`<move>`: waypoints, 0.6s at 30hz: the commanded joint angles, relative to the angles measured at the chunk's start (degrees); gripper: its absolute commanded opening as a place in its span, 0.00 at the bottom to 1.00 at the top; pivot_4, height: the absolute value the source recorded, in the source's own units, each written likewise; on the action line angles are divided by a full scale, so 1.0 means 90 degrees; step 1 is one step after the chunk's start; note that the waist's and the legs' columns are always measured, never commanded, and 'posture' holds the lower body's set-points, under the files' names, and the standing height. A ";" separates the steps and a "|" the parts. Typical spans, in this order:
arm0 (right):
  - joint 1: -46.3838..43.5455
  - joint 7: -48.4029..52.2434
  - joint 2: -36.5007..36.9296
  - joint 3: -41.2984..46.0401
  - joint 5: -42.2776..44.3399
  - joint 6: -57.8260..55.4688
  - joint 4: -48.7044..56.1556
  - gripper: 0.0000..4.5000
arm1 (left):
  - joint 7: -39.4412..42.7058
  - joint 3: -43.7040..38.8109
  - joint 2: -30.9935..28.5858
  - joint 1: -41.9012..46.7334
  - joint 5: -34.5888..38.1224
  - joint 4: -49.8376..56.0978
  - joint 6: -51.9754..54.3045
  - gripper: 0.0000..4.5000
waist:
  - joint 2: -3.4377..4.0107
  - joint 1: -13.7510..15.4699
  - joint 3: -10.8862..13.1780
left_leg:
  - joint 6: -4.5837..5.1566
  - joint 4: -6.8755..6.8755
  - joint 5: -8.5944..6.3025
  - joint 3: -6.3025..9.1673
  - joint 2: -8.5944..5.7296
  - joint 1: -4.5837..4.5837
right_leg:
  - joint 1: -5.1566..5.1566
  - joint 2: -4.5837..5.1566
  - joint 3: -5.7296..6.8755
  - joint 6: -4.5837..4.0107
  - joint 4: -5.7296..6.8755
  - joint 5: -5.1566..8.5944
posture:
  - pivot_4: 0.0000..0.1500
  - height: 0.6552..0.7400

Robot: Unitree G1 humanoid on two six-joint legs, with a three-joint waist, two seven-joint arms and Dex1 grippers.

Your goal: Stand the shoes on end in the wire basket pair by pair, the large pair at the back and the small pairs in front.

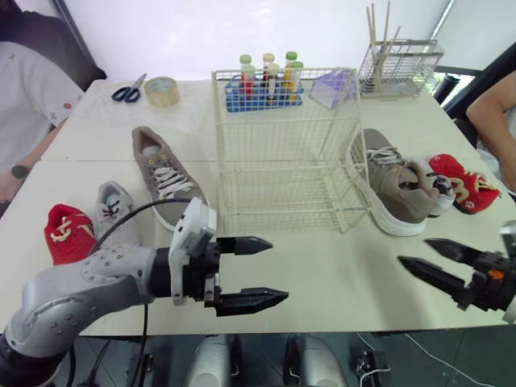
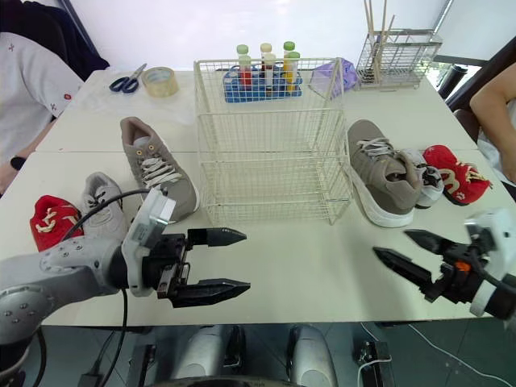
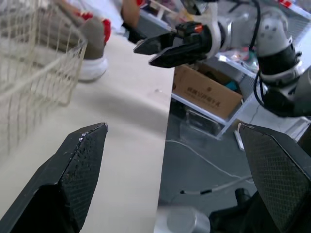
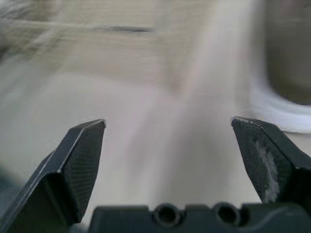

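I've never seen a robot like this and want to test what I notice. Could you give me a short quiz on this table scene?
1. True or false: the wire basket already holds a shoe.
2. On the robot's left, which shoe lies nearest the basket? A small red shoe; B large grey shoe; C small grey shoe.
3. Fill in: the fingers of the left hand and the right hand are both ____ (open or shut).
Key: 1 false; 2 B; 3 open.
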State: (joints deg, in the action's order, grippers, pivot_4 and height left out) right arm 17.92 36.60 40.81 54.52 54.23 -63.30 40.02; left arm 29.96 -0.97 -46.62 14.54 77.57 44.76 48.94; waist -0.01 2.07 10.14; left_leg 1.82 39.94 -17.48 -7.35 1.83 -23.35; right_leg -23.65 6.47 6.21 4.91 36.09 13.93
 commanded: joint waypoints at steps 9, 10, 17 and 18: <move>-0.1383 -0.1194 -0.0368 -0.1923 -0.1746 0.1950 -0.1315 1.00 | -0.0454 -0.0753 -0.0692 -0.0117 0.0567 0.0084 0.0016 1.00 | 0.0010 -0.0138 -0.0004 | -0.0007 -0.0004 0.0005 0.0003 -0.0002 0.0003 | -0.0001 -0.0006 -0.0006 0.0022 0.0010 0.0012 | 1.00 1.00; -0.1523 -0.1197 -0.0394 -0.2057 -0.1790 0.2026 -0.1486 1.00 | -0.0468 -0.0777 -0.0715 -0.0181 0.0561 0.0104 0.0004 1.00 | 0.0010 -0.0144 -0.0004 | -0.0007 -0.0004 0.0005 0.0002 -0.0003 0.0002 | -0.0001 -0.0005 -0.0006 0.0024 0.0010 0.0012 | 1.00 1.00; -0.2148 -0.1222 -0.0499 -0.2681 -0.2213 0.2620 -0.2447 1.00 | -0.0584 -0.0640 -0.0648 -0.0253 0.0366 0.0121 -0.0056 1.00 | 0.0012 -0.0149 -0.0004 | -0.0008 -0.0002 0.0006 0.0000 -0.0003 0.0004 | 0.0001 -0.0005 -0.0005 0.0024 0.0010 0.0013 | 1.00 1.00; -0.2281 -0.1271 -0.0536 -0.2743 -0.2318 0.2765 -0.2671 1.00 | -0.0607 -0.0617 -0.0627 -0.0238 0.0350 0.0111 -0.0060 1.00 | 0.0012 -0.0150 -0.0004 | -0.0008 -0.0001 0.0005 0.0000 -0.0002 0.0004 | 0.0001 -0.0005 -0.0005 0.0024 0.0010 0.0013 | 1.00 1.00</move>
State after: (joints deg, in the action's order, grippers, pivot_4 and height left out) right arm -1.30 25.64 36.48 29.81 34.50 -40.87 17.52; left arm 24.71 -6.24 -52.56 11.87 81.03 44.87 49.45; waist 0.10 0.72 10.11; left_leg 1.75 39.92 -17.44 -7.36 1.81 -23.32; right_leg -23.65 6.42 6.16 5.13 36.17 14.05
